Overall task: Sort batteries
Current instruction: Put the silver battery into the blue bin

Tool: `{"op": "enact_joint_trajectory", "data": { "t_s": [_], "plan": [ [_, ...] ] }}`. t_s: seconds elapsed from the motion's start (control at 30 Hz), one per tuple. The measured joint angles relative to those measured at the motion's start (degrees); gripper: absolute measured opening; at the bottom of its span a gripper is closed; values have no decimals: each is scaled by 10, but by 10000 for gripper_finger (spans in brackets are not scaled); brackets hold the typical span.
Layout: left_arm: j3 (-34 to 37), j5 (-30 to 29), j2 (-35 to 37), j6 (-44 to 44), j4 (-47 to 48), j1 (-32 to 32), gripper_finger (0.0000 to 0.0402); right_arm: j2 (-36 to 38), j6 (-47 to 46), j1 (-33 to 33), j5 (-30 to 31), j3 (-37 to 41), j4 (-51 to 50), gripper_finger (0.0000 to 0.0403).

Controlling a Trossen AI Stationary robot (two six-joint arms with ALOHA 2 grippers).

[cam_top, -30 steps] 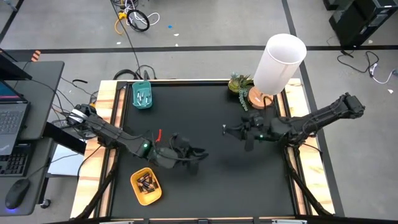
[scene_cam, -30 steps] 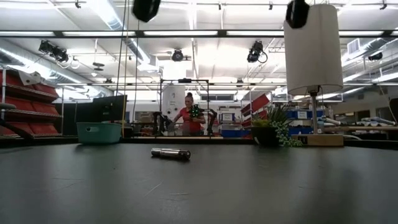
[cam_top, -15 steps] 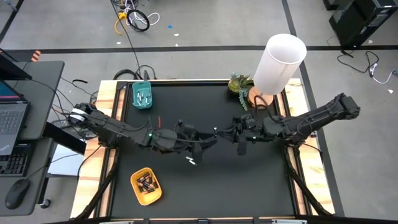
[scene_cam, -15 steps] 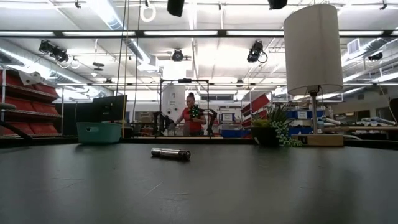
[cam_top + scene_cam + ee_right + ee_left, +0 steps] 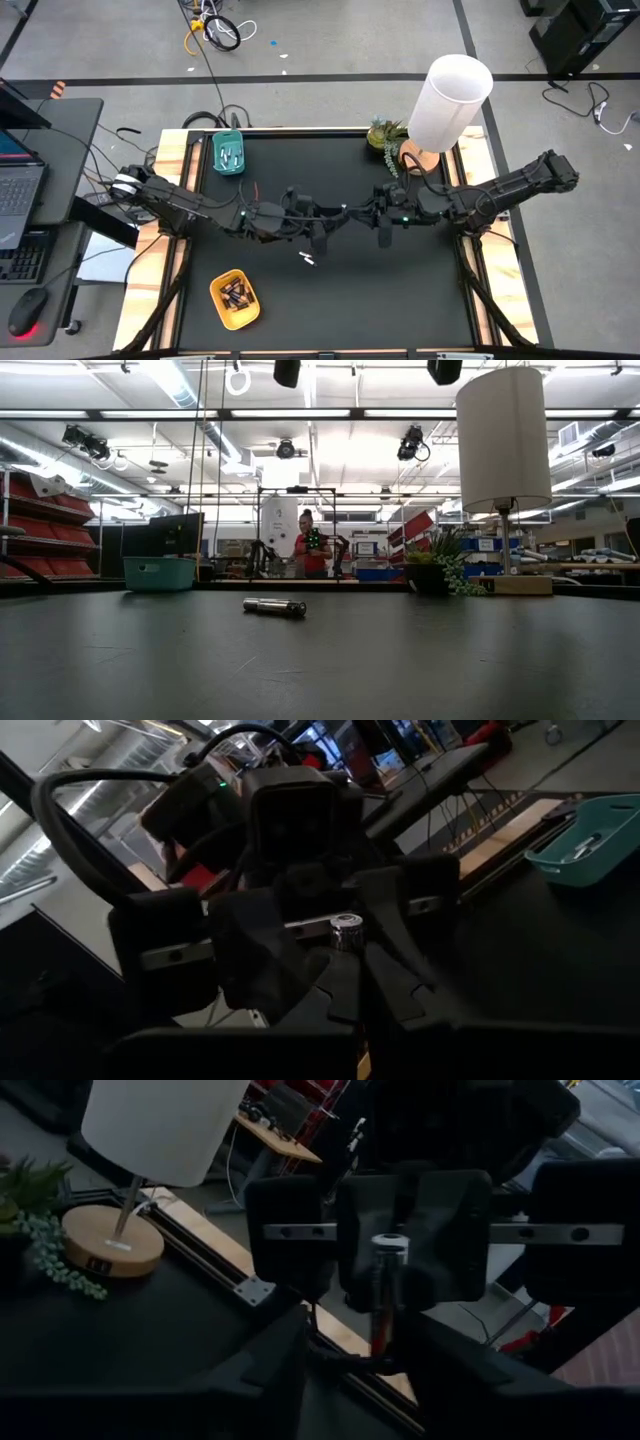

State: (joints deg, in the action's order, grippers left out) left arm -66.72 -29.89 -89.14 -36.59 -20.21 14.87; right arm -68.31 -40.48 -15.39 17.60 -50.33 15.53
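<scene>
handoff mid-surface | right gripper [image 5: 372, 212] clamped on battery [image 5: 384, 1285] | left gripper [image 5: 335, 222] part-open around it, grip unconfirmed

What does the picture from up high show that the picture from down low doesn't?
Only the high view shows how the left gripper and the right gripper meet nose to nose above the middle of the table, and the yellow tray of batteries.

Only the low view shows the room behind, with a person standing far off.

Both show the loose battery lying on the black table, the teal tray, the white lamp and the little plant.
</scene>
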Motion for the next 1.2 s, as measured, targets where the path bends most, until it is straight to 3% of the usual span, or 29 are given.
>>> {"op": "enact_joint_trajectory", "data": {
  "t_s": [0.2,0.4,0.7,0.83,1.03,1.2],
  "plan": [
    [0,9,0,27,-2,-14,39,0,-3,2,6,0,-11,0],
    [0,8,0,45,-7,-21,35,1,-12,7,9,0,-13,10],
    [0,-4,0,34,11,-34,35,1,-35,36,-18,0,-14,101],
    [0,-6,1,34,19,-41,35,8,-36,52,-25,0,-28,123],
    [0,-71,68,34,149,-59,35,59,-46,82,7,0,-138,122],
    [0,-103,156,-7,345,-96,35,104,-33,119,25,0,-233,122]
  ]
}}
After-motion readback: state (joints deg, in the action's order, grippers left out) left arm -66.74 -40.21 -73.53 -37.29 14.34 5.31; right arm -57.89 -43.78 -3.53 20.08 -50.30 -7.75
